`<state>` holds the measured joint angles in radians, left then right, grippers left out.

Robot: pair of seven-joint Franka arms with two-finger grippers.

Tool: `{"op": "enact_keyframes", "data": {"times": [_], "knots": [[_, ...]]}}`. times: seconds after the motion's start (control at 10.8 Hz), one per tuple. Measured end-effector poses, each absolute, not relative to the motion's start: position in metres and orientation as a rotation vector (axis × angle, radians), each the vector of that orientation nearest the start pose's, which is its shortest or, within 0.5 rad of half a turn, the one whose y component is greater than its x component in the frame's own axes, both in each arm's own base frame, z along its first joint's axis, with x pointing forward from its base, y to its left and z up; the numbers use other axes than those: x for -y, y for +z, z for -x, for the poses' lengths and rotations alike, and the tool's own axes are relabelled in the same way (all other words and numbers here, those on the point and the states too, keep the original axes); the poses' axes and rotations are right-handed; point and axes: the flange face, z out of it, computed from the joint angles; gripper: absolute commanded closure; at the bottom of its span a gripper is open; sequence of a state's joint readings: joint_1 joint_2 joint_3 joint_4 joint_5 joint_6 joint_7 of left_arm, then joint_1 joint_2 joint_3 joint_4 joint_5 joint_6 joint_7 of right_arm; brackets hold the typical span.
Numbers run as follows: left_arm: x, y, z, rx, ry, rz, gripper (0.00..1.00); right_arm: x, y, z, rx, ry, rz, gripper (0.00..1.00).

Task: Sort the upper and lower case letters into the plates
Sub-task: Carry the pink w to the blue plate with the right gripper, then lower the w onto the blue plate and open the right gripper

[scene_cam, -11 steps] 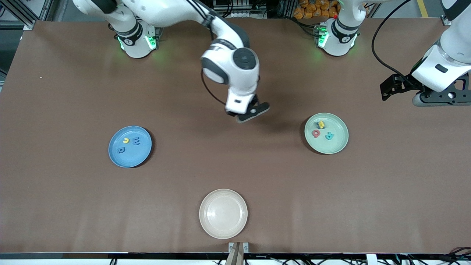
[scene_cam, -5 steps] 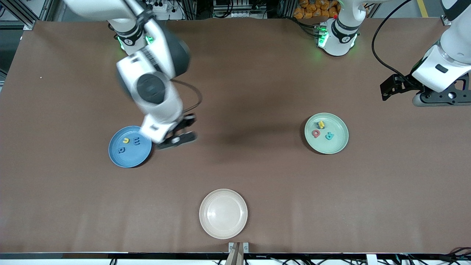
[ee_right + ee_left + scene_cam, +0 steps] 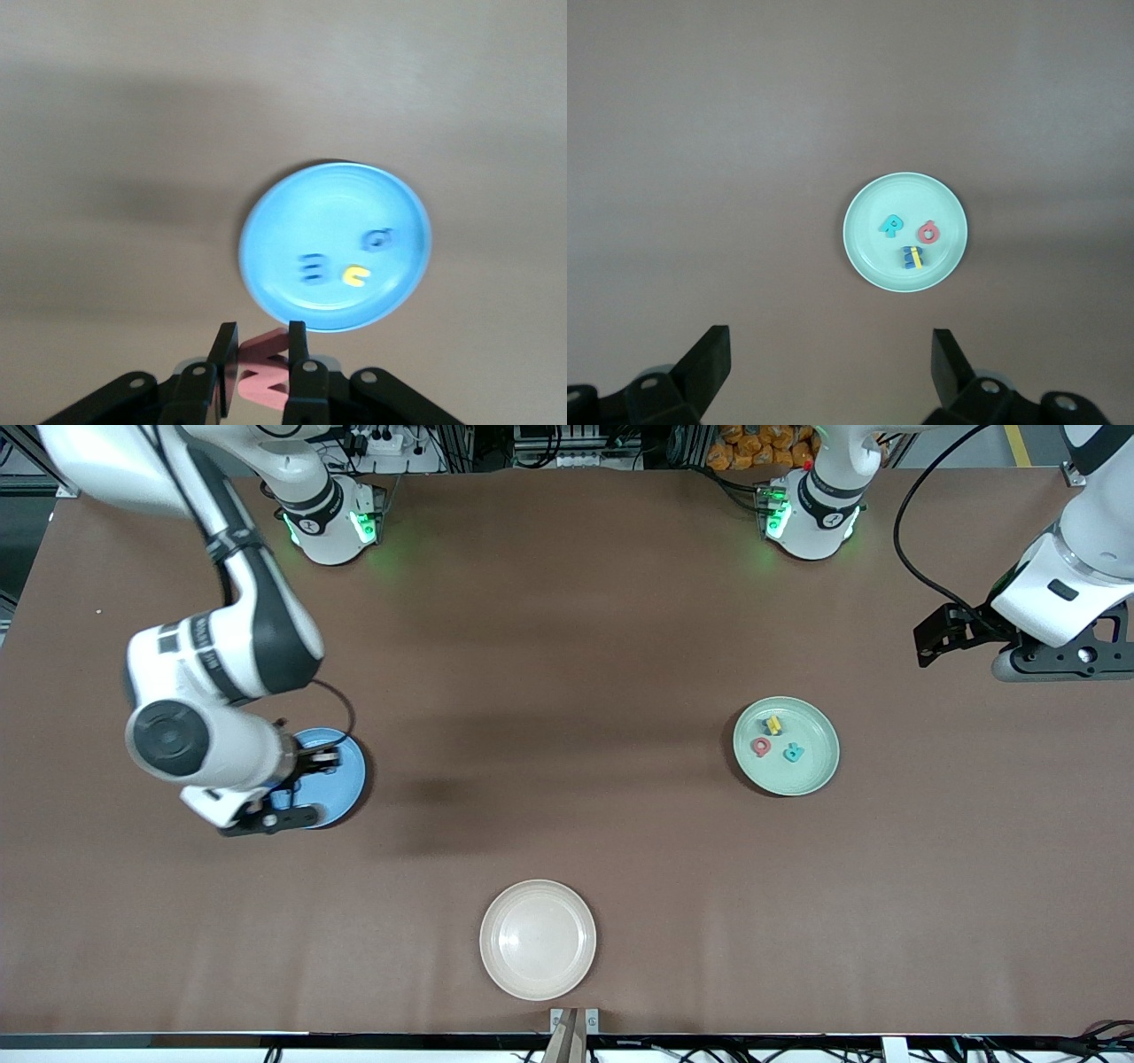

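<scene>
Front view: nearest the camera I see the cream plate, nothing in it, unchanged from a second ago. No brand or label I can read.

The right tool was over the bench centre a second ago; it is now above the rim of the blue plate, clamped on a pink letter. In that plate I count a dark blue "E"-shaped letter, a yellow letter and another blue letter.

Toward the left arm's end, the mint plate holds a red letter, a teal letter and a yellow-and-blue pair.

The left tool waits, fingers apart, above the bench.
</scene>
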<state>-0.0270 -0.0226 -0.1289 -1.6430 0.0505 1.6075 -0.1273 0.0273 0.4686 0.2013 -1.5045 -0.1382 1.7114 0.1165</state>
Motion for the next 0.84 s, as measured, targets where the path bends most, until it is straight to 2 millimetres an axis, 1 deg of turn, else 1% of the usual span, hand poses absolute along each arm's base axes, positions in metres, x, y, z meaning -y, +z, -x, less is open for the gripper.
{"op": "enact_keyframes", "data": {"times": [0.09, 0.19, 0.28, 0.37, 0.56, 0.65, 0.74, 0.84], "knots": [[0.081, 0.606, -0.544, -0.047, 0.009, 3.088, 0.00, -0.102, 0.377, -0.651, 0.213, 0.403, 3.189, 1.00], [0.081, 0.606, -0.544, -0.046, 0.008, 3.089, 0.00, -0.089, 0.371, -0.652, 0.197, 0.421, 3.185, 1.00], [0.080, 0.606, -0.544, -0.044, 0.006, 3.089, 0.00, -0.077, 0.362, -0.653, 0.174, 0.442, 3.182, 1.00], [0.079, 0.606, -0.544, -0.042, 0.005, 3.089, 0.00, -0.067, 0.348, -0.653, 0.155, 0.454, 3.178, 1.00], [0.079, 0.606, -0.544, -0.041, 0.004, 3.089, 0.00, -0.056, 0.302, -0.651, 0.143, 0.450, 3.167, 1.00], [0.079, 0.607, -0.544, -0.041, 0.003, 3.089, 0.00, -0.055, 0.278, -0.646, 0.145, 0.453, 3.161, 0.90], [0.079, 0.607, -0.544, -0.041, 0.003, 3.090, 0.00, -0.056, 0.260, -0.643, 0.151, 0.461, 3.155, 0.39], [0.079, 0.607, -0.544, -0.041, 0.003, 3.090, 0.00, -0.057, 0.253, -0.642, 0.152, 0.463, 3.152, 0.00]]}}
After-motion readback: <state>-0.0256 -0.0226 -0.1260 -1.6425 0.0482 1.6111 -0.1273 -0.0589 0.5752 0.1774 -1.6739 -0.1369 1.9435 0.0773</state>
